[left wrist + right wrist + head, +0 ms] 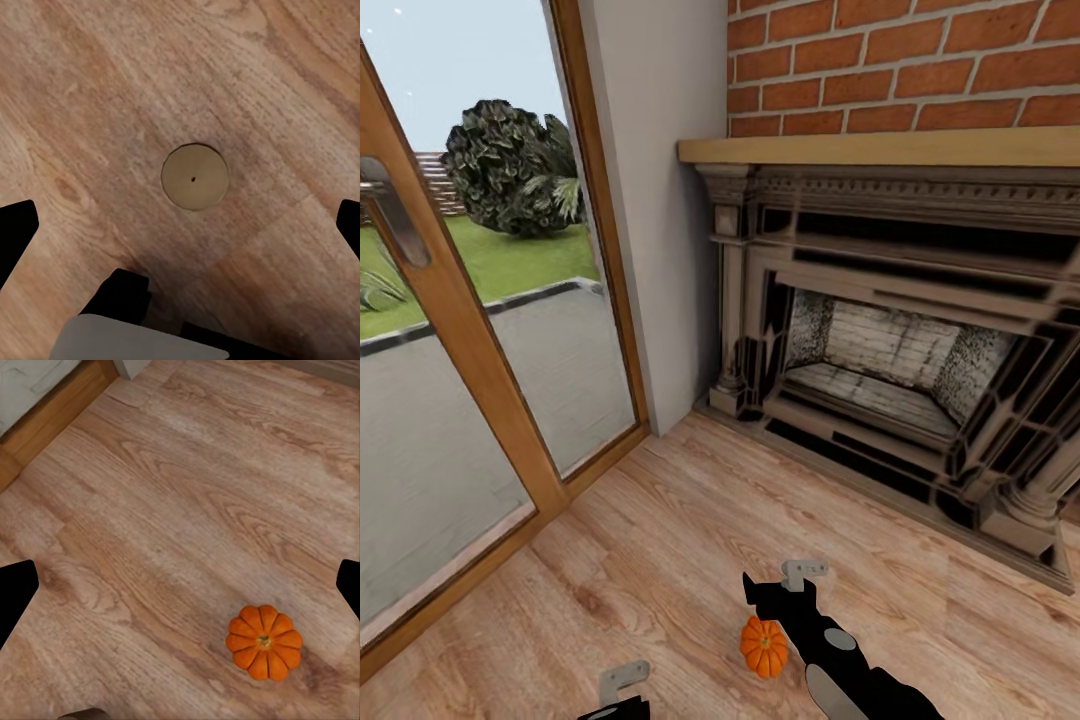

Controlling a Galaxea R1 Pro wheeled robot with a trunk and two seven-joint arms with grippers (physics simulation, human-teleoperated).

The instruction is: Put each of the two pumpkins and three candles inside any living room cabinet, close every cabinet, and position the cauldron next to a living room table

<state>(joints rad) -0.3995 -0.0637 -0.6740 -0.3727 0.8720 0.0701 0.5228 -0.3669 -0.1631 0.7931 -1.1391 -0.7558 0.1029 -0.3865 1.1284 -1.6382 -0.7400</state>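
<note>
One small ribbed orange pumpkin (764, 646) lies on the wooden floor, just left of my right arm (812, 622). In the right wrist view the pumpkin (264, 641) sits below my right gripper (182, 592), off to one side of it; the gripper is open, with its dark fingertips (15, 600) spread to the frame edges. In the left wrist view, a tan candle (195, 176), seen end-on as a round disc, stands on the floor under my open left gripper (182, 232), roughly centred between the fingers. Neither gripper touches anything. The cabinet, table and cauldron are out of view.
An ornate carved fireplace (900, 340) under a brick wall stands ahead and to the right. A wood-framed glass door (470, 330) to the garden runs along the left. Open wooden floor (660, 560) lies between them.
</note>
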